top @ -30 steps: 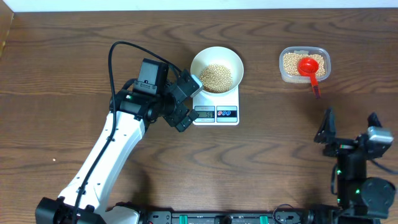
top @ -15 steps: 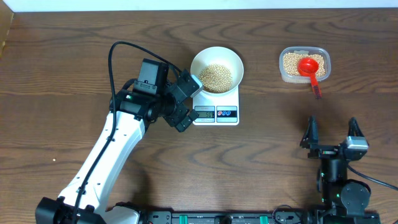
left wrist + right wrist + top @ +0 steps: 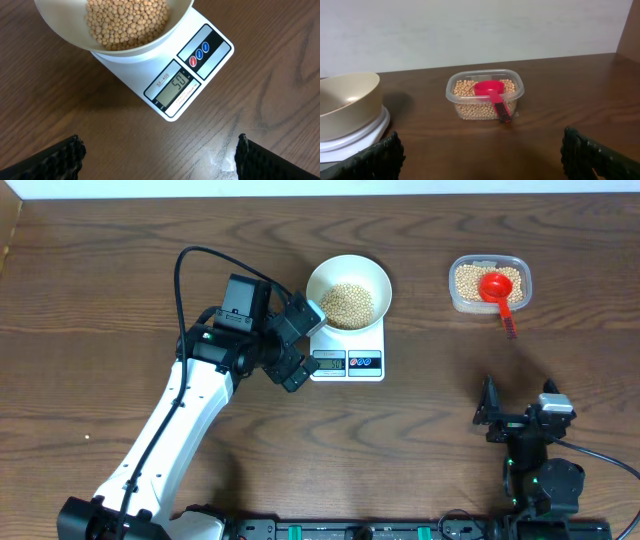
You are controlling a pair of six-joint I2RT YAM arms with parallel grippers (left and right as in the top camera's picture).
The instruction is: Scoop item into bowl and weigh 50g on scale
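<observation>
Tan round beans [image 3: 347, 304] lie in the round white bowl [image 3: 320, 275] on the small white digital scale [image 3: 347, 364], which reads 50. The left gripper [image 3: 300, 346], just left of the scale, and the right gripper [image 3: 518, 410], near right, gape wide and empty.

A white bowl [image 3: 172, 32] sits on a small white scale [image 3: 132, 70]. The bowl holds little round tan beans [image 3: 127, 20]. The scale has a grey screen [image 3: 176, 83] that says 50. Beside the screen are small round buttons [image 3: 199, 53], one red and the others blue. The table [image 3: 55, 100] is dark brown wood. The left gripper [image 3: 160, 162] is just left of the scale, its two black fingers [image 3: 57, 157] far apart with nothing between them.
</observation>
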